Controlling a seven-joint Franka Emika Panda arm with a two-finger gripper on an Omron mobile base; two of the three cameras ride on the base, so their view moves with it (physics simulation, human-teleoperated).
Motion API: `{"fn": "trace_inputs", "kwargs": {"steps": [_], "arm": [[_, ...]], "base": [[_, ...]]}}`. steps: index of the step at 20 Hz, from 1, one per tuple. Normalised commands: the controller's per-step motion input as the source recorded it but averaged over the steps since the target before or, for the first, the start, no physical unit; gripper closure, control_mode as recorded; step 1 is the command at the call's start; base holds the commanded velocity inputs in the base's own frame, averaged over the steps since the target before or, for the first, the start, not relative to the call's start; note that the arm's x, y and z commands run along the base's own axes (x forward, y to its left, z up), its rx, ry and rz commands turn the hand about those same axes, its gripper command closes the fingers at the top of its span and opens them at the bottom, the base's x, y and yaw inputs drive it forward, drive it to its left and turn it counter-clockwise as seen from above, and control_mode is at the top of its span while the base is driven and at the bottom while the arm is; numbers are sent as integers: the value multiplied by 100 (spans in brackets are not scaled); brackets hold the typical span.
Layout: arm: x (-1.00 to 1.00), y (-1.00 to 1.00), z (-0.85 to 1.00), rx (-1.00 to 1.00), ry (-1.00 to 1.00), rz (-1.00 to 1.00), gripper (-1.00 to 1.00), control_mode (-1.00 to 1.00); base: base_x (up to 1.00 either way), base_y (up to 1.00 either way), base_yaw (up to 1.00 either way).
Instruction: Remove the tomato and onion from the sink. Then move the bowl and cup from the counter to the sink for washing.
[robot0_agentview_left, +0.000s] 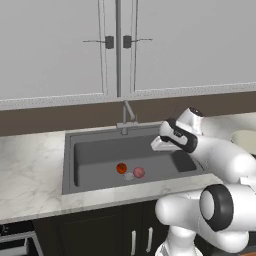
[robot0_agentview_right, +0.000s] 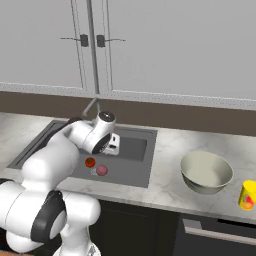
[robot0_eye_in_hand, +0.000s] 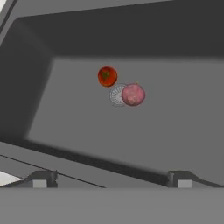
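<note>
While the sink (robot0_agentview_left: 100, 152) holds both items, the counter (robot0_agentview_right: 170, 180) to its right carries the bowl (robot0_agentview_right: 206, 172) and, beyond it, the cup (robot0_agentview_right: 248, 194). Gripper (robot0_eye_in_hand: 111, 181) hangs above the basin, fingers spread wide and empty, probably lining up a descent. Onion (robot0_eye_in_hand: 133, 94) partly covers the drain (robot0_eye_in_hand: 117, 95); tomato (robot0_eye_in_hand: 107, 76) lies just beside it.
</note>
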Motion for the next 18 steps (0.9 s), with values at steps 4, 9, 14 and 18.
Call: {"fn": "trace_inputs", "kwargs": {"steps": [4, 9, 14, 18], "arm": [[11, 0, -18, 0, -2, -2, -100, -100], [10, 2, -17, 0, -2, -1, -100, -100], [12, 5, -18, 0, 0, -1, -100, -100], [12, 7, -18, 0, 0, -3, -100, -100]], "base": [[0, 0, 0], [0, 0, 0], [0, 0, 0], [0, 0, 0]]}}
